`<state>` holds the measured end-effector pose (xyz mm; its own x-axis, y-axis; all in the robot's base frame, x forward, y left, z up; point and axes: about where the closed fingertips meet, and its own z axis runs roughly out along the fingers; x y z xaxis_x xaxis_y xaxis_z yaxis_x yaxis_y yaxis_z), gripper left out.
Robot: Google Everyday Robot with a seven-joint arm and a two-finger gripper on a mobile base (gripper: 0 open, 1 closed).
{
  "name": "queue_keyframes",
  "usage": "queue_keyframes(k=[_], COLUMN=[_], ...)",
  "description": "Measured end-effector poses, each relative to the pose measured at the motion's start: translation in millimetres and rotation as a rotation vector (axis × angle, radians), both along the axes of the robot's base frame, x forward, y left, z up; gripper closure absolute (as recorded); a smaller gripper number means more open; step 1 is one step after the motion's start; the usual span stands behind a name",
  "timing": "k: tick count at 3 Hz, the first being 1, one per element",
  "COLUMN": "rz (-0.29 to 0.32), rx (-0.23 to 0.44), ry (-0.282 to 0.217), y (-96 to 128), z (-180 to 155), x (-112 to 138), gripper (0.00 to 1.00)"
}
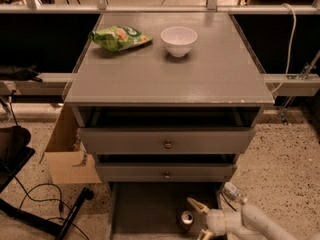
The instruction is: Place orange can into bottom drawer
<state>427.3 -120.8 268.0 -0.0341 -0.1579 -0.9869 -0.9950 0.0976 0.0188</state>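
The gripper (196, 219) sits low at about 5 o'clock in the camera view, at the end of one pale arm (255, 223) that comes in from the lower right corner. Its two fingers (197, 205) are spread wide apart and clamp nothing. The one orange can (186, 218) stands upright at the gripper's 9 o'clock, right at the mouth of the spread fingers, with its silver top facing up. Whether a fingertip touches it I cannot tell. The can rests on the floor of the bottom drawer (145, 209), which is pulled out, and it stands in the drawer's right half.

At 12 o'clock from the can are two upper drawers, one (125, 173) just above the bottom drawer and one (125, 141) above that. Both are slightly out, and each has one small round knob (168, 144) at its middle. That makes three drawers in all.

Further toward 12 o'clock, the grey cabinet top (165, 79) carries two things: one white bowl (179, 40) and, at the bowl's 9 o'clock, one green snack bag (119, 37), lying apart from it.

On the speckled floor at the cabinet's 9 o'clock stands one open cardboard box (67, 156). At its 3 o'clock one white cable (289, 44) hangs down.
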Motion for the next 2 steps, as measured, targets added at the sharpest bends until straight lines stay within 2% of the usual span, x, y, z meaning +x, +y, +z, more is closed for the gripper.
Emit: queue_keyframes(k=[1,2], rz=[0.118,0.131], rx=[-0.056,-0.176], ry=[0.005,0.023], y=[-8.2,-26.6], z=[45.1,87.0], x=[-38.8,-66.1], gripper=[0.00,0.00])
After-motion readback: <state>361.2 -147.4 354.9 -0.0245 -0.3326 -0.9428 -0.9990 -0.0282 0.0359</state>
